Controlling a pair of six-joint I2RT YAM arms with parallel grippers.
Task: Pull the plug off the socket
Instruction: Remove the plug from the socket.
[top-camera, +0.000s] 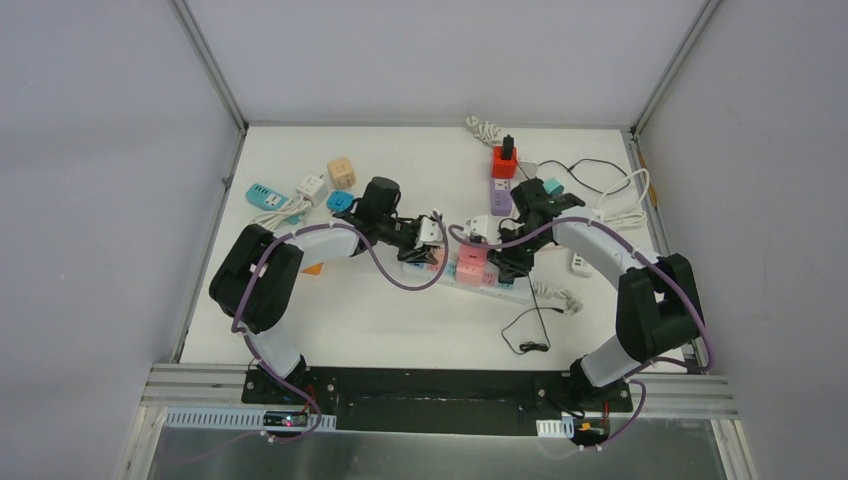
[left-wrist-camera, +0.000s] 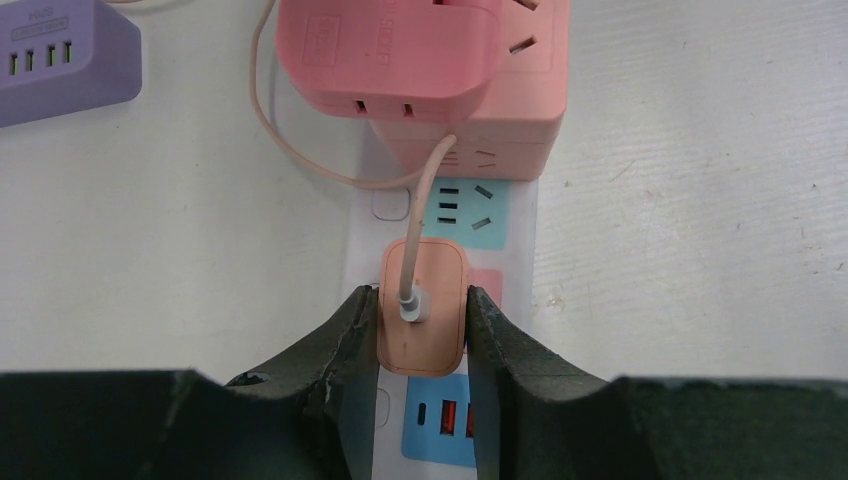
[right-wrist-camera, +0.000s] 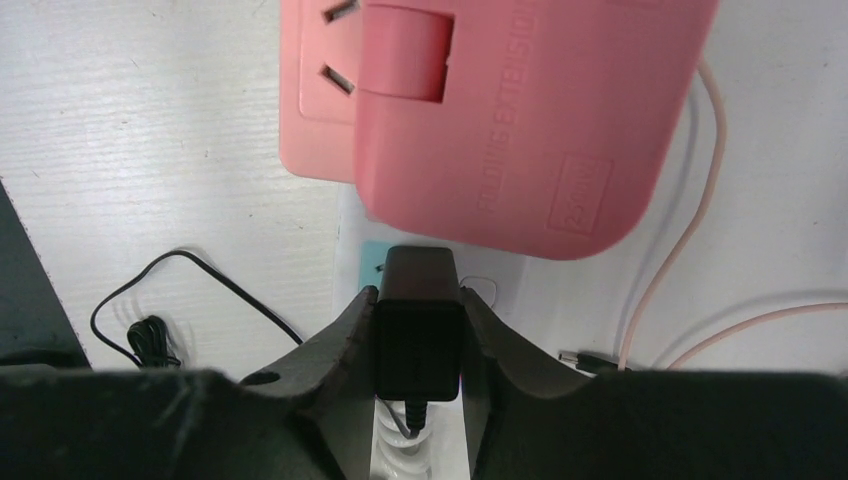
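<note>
A white power strip (top-camera: 487, 283) with blue socket panels lies mid-table. A pale orange plug (left-wrist-camera: 430, 350) with a pinkish cord sits on the strip (left-wrist-camera: 356, 250), and my left gripper (left-wrist-camera: 420, 300) is shut on its two sides. In the right wrist view a black plug (right-wrist-camera: 418, 350) stands in the strip (right-wrist-camera: 345, 225), clamped between the fingers of my right gripper (right-wrist-camera: 418, 300). From above, the left gripper (top-camera: 432, 232) and the right gripper (top-camera: 512, 262) meet over the strip from opposite ends. A pink extension block (left-wrist-camera: 390, 50) is plugged in between them.
A purple strip (top-camera: 500, 195) and a red adapter (top-camera: 505, 160) lie behind. Cube adapters (top-camera: 341, 172) and a teal strip (top-camera: 265, 195) sit at the back left. A loose black cable (top-camera: 525, 335) trails in front; white cords (top-camera: 625, 205) coil at the right.
</note>
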